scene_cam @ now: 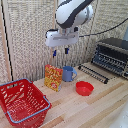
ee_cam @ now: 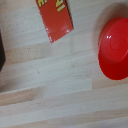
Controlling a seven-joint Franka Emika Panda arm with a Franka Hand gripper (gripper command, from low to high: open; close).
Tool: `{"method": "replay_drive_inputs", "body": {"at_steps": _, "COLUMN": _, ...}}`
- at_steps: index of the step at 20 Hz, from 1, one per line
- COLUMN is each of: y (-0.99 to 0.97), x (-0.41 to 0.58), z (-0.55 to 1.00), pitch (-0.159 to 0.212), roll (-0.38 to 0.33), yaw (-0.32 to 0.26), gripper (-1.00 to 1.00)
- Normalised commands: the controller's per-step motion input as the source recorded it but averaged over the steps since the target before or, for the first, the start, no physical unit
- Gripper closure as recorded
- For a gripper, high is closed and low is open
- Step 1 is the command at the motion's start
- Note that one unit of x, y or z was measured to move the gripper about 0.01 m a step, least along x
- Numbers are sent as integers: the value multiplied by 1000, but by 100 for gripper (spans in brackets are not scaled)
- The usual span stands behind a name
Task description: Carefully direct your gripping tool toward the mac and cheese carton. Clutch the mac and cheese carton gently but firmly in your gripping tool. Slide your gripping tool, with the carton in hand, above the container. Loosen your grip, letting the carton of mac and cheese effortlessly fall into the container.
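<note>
Gripper (scene_cam: 60,51) hangs in the air above the carton (scene_cam: 53,77), well clear of it, fingers pointing down with a visible gap between them and nothing held: released.

Carton stands upright on the table (scene_cam: 95,107), mid-surface toward the back wall, face turned a bit toward the exterior view's left. Mug (scene_cam: 68,74) sits just beside it on the exterior view's right; can't tell if they touch. That side is tight. The carton's other side and front are open wood.

Bowl (scene_cam: 84,88) lies further to the exterior view's right and nearer the front edge, apart from both mug and carton. Wrist view shows a red-and-yellow carton face (ee_cam: 55,19) cut off by the frame edge, the bowl (ee_cam: 114,49) well apart from it, bare planks between. A dark fingertip is in the wrist view, at its left edge.

Basket (scene_cam: 22,102) sits at the table's front corner on the exterior view's left, mouth open upward, blue-grey handle lying along the rim. Part of it runs out of frame. Clear strip of table between basket and carton.

Toaster oven (scene_cam: 111,56) occupies the back corner on the exterior view's right, with a dark rack (scene_cam: 93,73) lying in front of it, well away from the carton.
</note>
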Motion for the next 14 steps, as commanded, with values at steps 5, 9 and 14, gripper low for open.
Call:
{"method": "replay_drive_inputs", "body": {"at_steps": 5, "y": 217, "x": 43, "z": -346, "pitch": 0, "roll": -29, "yaw": 113, "gripper": -100}}
{"method": "replay_drive_inputs", "body": {"at_steps": 9, "y": 238, "x": 83, "z": -409, "pitch": 0, "roll": -22, "yaw": 149, "gripper": -100}}
{"method": "replay_drive_inputs", "body": {"at_steps": 14, "y": 81, "x": 222, "z": -290, "pitch": 0, "roll": -10, "yaw": 199, "gripper": -100}}
